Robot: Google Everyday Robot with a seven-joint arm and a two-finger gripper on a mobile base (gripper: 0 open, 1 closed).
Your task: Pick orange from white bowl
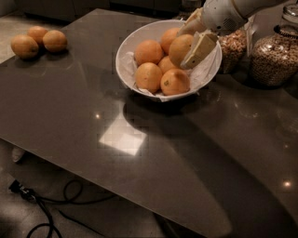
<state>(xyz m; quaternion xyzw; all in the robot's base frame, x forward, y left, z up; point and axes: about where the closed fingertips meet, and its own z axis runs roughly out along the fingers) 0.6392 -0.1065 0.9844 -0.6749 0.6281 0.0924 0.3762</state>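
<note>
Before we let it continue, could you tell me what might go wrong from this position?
The end effector is in the white bowl at the orange, which is packed against other oranges; lifting could dislodge them. The crumpled paper lining beside it might snag and come up too. The glass jars stand close beside the arm and could be knocked.
</note>
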